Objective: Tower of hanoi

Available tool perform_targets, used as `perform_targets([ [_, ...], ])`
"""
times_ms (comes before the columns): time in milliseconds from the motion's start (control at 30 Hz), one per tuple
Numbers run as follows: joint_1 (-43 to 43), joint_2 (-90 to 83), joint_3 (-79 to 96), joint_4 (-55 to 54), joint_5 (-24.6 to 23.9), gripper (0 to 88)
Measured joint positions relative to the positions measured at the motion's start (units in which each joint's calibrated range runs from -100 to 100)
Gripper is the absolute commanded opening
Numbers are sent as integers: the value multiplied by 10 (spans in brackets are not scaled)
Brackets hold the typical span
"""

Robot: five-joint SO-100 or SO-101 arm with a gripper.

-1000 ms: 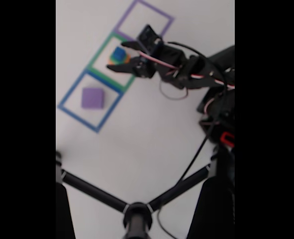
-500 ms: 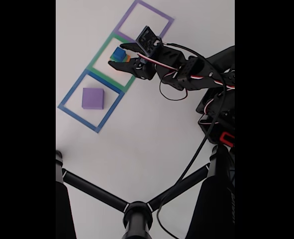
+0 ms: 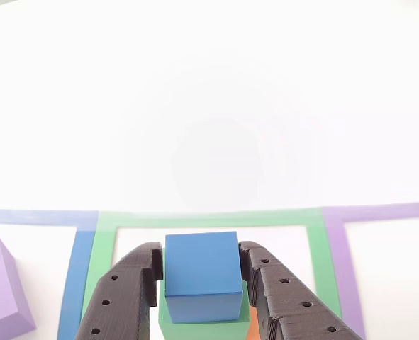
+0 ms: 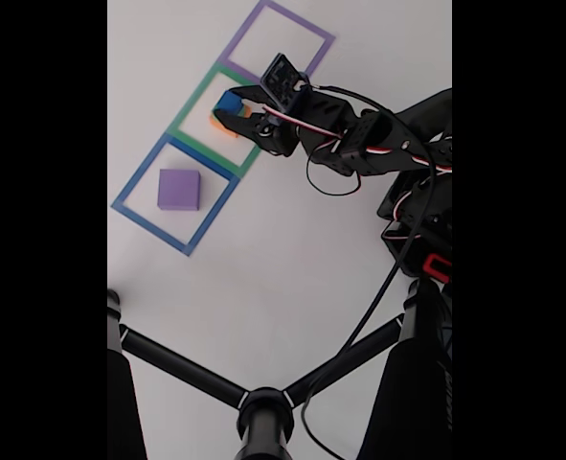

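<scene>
Other view puts my tool [image 3: 203, 273] narrowed around the blue block [image 3: 202, 273], fingers touching its flat sides, atop the stack in the green outline [image 3: 213, 218]. It looks light, rigid, slightly slick; I'd grip mid-height.

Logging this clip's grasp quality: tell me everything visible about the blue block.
The blue block is a small, matte, plastic-looking cube with clean edges, sitting upright on top of a green block, with orange showing beneath. The stack stands inside the green taped square. The end effector brackets it, one black finger against each side. In the fixed view it shows as a blue spot at the fingertips.
</scene>
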Motion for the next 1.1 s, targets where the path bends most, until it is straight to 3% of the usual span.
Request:
perform_targets([
  [600,-17,-16,5,18,0,38],
  [933,-23,-91,-82,203,0,38],
  [1100,-28,-137,-176,356,0,38],
])
